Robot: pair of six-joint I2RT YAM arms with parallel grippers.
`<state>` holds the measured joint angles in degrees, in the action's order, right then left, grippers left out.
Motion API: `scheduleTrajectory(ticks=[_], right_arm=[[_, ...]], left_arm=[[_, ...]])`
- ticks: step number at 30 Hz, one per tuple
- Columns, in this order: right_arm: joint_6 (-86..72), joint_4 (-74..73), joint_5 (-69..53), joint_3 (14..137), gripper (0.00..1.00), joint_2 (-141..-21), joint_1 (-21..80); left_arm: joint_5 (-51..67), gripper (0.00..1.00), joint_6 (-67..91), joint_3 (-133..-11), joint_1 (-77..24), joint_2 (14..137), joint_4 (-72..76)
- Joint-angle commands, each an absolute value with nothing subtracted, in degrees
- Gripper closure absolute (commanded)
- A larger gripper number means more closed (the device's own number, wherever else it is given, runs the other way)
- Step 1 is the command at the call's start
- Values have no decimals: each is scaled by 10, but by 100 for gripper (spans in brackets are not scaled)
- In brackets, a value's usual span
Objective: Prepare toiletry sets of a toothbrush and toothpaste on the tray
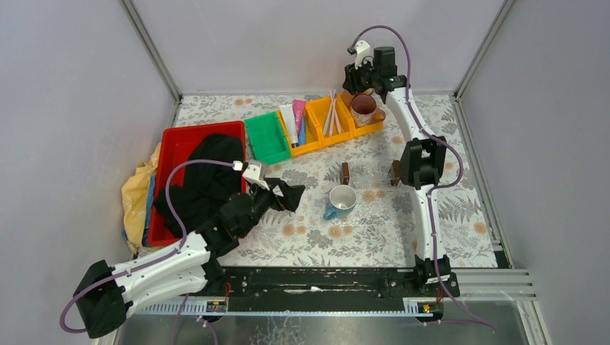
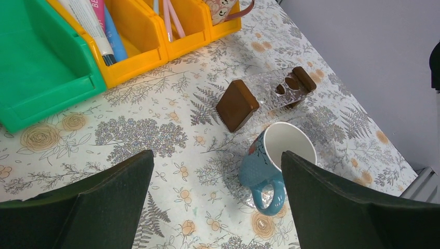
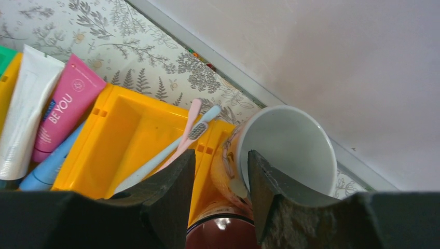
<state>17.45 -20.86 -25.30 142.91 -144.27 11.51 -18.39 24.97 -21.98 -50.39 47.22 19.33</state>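
Several toothbrushes (image 1: 332, 113) lean in a yellow bin (image 1: 324, 122); pink and light blue ones show in the right wrist view (image 3: 192, 129). The toothpaste tubes (image 1: 295, 118) lie in the neighbouring yellow compartment: white (image 3: 23, 114), magenta-pink (image 3: 65, 111) and blue (image 3: 49, 166). A clear tray (image 1: 370, 181) with brown end blocks stands next to a blue mug (image 2: 270, 161). My left gripper (image 2: 215, 163) is wide open and empty just left of that mug. My right gripper (image 3: 221, 161) is partly open, one finger inside a white-lined mug (image 3: 290, 145) and one outside its wall.
A maroon-lined mug (image 1: 363, 108) stands in the rightmost yellow compartment below my right gripper (image 1: 357, 85). A green bin (image 1: 266, 136) sits left of the yellow bins. A red tray (image 1: 180, 140) holds a black cloth (image 1: 208, 172), with yellow cloth beside it. Walls enclose the table.
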Motion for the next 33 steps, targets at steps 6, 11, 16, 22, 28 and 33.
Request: scheduleTrajectory(ticks=[6, 11, 16, 22, 28, 33], right_arm=[[250, -213, -191, 1459, 56, -1458, 133], [266, -215, -184, 1456, 65, -1458, 135], [268, -216, -189, 1454, 83, -1452, 136], [272, -208, -197, 1449, 100, -1425, 135], [275, -189, -204, 1460, 100, -1393, 135], [283, -180, -201, 1475, 100, -1372, 136]], left_arm=[[-193, 0, 251, -218, -500, 474, 205], [-195, 0, 251, -218, -500, 475, 205], [-196, 0, 252, -217, -501, 471, 202], [-197, 0, 251, -217, -500, 468, 201], [-196, 0, 251, -218, -500, 466, 199], [-197, 0, 252, -216, -500, 459, 195]])
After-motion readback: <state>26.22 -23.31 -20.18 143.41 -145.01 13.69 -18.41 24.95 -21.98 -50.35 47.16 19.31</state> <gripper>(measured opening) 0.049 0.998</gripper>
